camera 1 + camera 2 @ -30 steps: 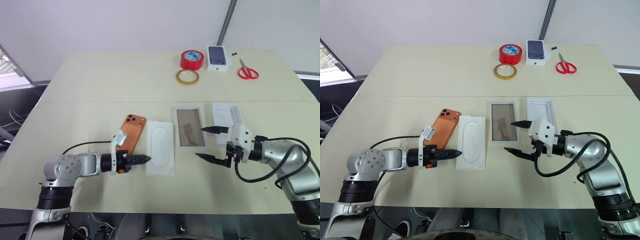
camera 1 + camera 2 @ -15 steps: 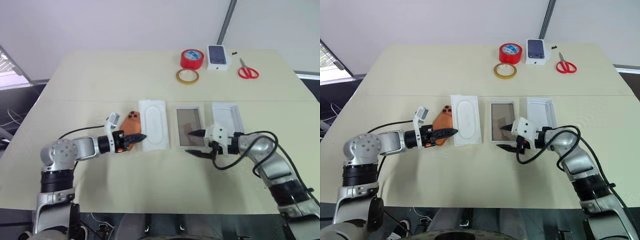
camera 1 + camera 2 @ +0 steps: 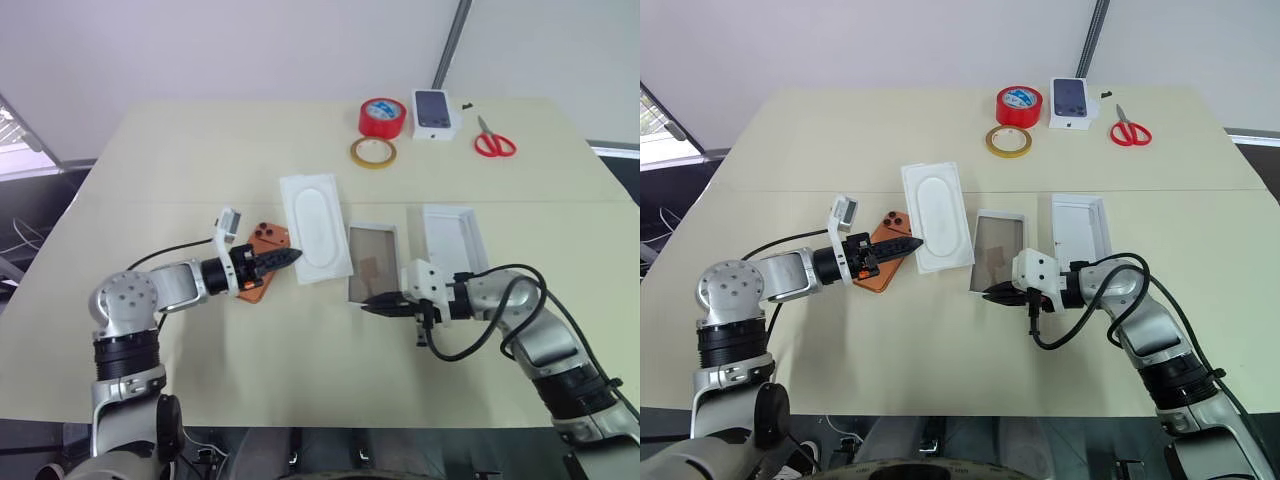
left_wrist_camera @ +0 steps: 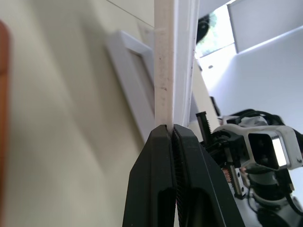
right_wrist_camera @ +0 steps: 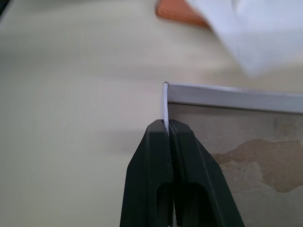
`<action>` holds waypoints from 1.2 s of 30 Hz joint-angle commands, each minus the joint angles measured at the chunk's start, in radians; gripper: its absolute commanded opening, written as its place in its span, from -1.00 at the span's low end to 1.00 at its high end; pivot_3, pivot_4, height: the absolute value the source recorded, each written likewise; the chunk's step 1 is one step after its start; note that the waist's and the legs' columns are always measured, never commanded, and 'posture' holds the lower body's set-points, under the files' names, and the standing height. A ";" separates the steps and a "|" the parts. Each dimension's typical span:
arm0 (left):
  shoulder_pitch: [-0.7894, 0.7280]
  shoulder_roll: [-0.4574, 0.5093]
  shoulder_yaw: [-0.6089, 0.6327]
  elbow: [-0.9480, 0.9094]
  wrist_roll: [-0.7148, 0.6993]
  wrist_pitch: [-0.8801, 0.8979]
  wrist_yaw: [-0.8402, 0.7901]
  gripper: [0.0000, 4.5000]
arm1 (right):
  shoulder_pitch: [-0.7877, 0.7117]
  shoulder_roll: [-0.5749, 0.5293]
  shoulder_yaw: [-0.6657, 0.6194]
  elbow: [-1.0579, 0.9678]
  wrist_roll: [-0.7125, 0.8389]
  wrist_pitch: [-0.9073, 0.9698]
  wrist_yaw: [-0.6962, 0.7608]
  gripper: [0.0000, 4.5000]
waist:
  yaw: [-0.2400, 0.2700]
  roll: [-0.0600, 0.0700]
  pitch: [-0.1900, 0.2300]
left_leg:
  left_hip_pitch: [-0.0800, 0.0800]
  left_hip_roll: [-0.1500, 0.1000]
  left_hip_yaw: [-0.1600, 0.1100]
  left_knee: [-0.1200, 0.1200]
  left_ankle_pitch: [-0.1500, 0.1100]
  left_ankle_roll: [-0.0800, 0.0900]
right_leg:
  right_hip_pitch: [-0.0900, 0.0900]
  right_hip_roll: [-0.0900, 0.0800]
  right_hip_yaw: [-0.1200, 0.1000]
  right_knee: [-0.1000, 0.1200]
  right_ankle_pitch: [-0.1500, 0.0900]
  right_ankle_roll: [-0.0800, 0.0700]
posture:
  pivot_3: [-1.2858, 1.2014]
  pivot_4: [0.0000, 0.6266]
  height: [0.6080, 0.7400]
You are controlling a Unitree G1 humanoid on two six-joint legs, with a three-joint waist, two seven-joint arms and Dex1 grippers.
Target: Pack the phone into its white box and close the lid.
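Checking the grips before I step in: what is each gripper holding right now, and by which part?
Left gripper pinches the flat white card by its edge. Right gripper pinches the white box by its corner wall.

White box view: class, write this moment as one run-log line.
left gripper shut on white card | right gripper shut on white box rim | phone outside box

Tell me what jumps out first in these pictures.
The left claw is shut on a thin white card with an oval outline, lifted beside the orange phone at table centre. Beside it, the right claw pinches the near corner of the white box. A red tape roll stands out at the far edge.
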 commanded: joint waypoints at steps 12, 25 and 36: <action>0.014 -0.121 -0.043 -0.049 -0.040 0.039 0.067 -1.00 | 0.210 -0.205 -0.277 -0.083 0.104 0.026 0.018 0.25 | 0.009 -0.003 0.002 | 0.000 0.000 -0.001 0.000 -0.002 0.003 | 0.002 0.000 0.000 -0.002 0.000 0.000 | 0.03 -0.52 1.00; 0.015 -0.123 -0.131 -0.004 0.026 0.016 0.039 -1.00 | 0.180 -0.227 -0.297 0.025 0.041 -0.073 -0.044 0.25 | -0.001 -0.005 0.003 | 0.001 0.000 -0.001 0.000 0.000 0.000 | 0.002 0.001 0.000 0.000 0.000 0.000 | 0.03 -0.52 1.00; 0.001 -0.068 -0.187 -0.039 0.065 -0.020 -0.016 0.52 | 0.034 -0.125 -0.290 0.009 0.101 -0.025 -0.121 0.28 | -0.003 -0.005 0.003 | 0.000 0.000 -0.001 0.000 0.001 -0.002 | 0.001 0.001 0.000 -0.001 0.000 0.000 | 0.03 -0.52 1.00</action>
